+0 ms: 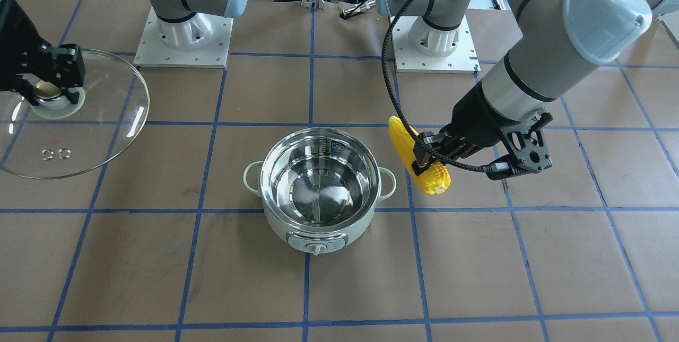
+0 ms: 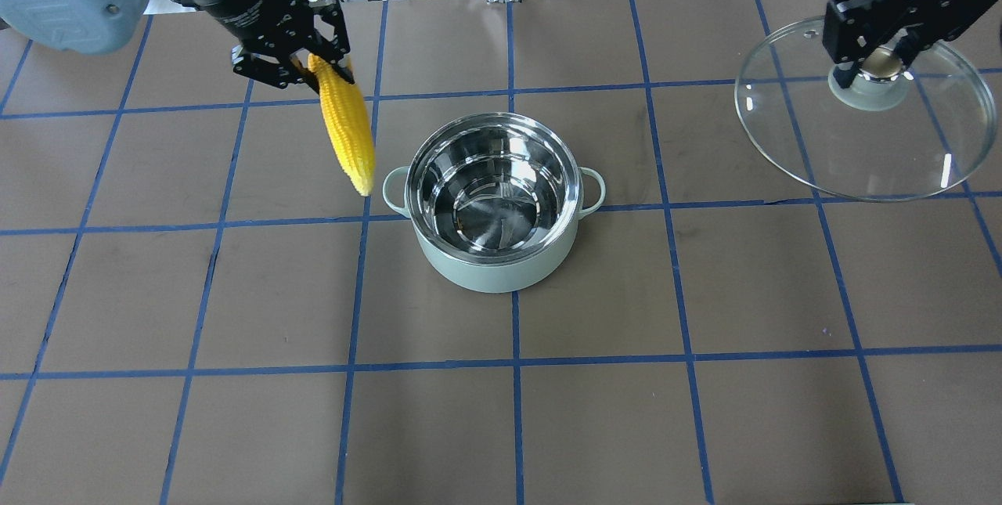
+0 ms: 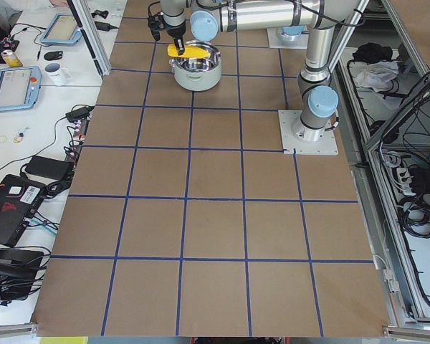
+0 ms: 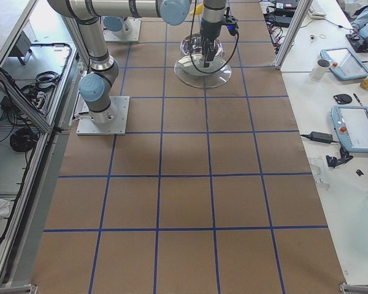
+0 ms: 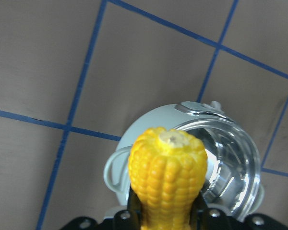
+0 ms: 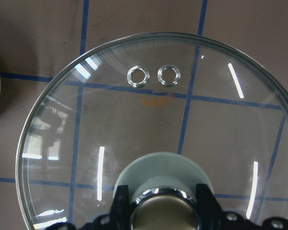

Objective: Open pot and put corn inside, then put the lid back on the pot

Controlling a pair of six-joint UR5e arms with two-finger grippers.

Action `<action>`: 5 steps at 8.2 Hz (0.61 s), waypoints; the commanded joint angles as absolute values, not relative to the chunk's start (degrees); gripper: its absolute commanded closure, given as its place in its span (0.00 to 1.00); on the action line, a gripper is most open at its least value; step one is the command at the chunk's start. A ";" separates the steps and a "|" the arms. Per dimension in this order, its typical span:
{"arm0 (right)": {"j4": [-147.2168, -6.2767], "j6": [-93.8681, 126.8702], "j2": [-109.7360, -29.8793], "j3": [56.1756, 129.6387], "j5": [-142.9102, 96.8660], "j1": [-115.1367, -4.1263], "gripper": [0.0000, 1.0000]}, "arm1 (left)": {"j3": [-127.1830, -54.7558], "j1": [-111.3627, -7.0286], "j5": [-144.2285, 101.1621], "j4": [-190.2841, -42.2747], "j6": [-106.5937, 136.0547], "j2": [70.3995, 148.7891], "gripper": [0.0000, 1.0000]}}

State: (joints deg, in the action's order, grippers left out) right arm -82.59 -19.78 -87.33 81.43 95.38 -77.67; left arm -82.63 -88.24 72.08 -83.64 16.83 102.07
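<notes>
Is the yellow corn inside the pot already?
No. The corn hangs in the left gripper beside the pot, and the pot's shiny inside is empty.

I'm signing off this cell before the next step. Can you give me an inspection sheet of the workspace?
Surface: brown table with a blue tape grid.
Pot: open, empty, mid-table.
Corn: held in the air beside the pot, not inside.
Lid: off the pot, held far to the side.
Clutter: nothing seen.
Grippers: left gripper shut on the corn; right gripper shut on the lid.
Cables: black cable loops beside the left arm.
Surroundings: side bench with tablets and a mug.
</notes>
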 commanded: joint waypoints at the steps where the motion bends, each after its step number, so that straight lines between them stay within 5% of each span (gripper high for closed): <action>1: -81.48 -28.09 -87.45 81.65 96.23 -73.49 0.92 | -82.18 -93.93 65.40 -79.29 21.71 104.92 1.00; 5: -80.95 -29.35 -87.28 81.83 96.42 -71.28 0.93 | -82.35 -98.70 66.01 -77.70 19.17 112.58 1.00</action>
